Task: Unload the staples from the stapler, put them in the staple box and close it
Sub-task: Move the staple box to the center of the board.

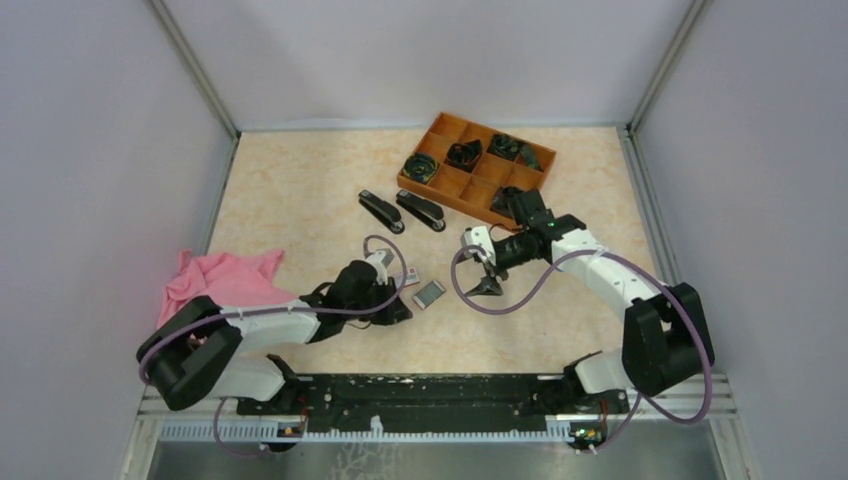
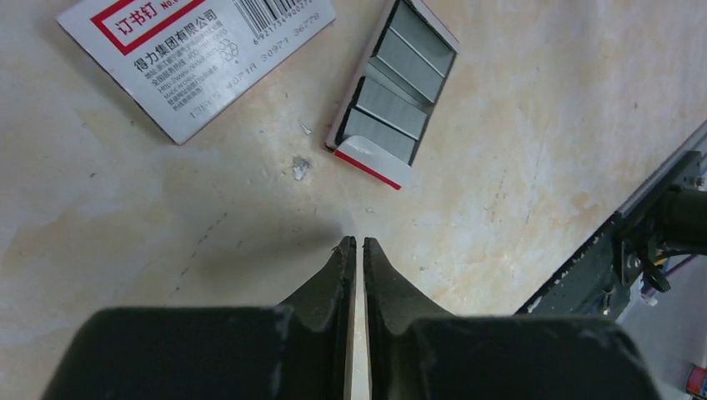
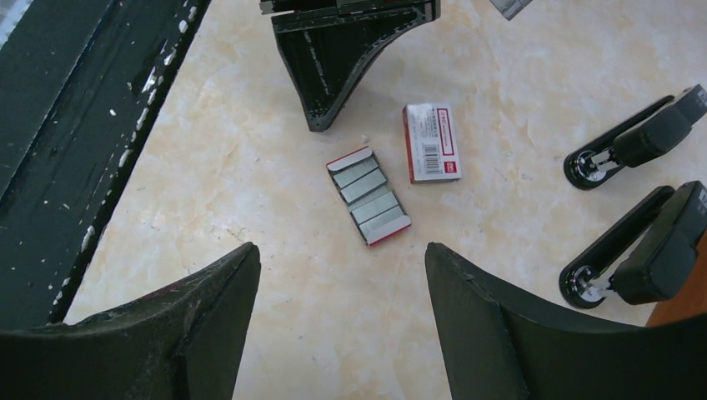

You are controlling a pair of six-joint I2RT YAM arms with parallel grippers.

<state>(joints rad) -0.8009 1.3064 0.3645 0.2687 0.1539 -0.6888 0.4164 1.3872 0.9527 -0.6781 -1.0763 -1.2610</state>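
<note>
near staples (image 2: 392, 92), left end effector (image 2: 357, 243) closed; right end effector (image 3: 340, 247) spread wide.

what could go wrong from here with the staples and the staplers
1. The left gripper is shut and sits close to the open tray of staples. A nudge could scatter the strips.
2. In the right wrist view, the upper stapler and lower stapler lie side by side. The open right gripper might knock one while reaching for the other.
3. The grippers are close together and could collide.
</note>
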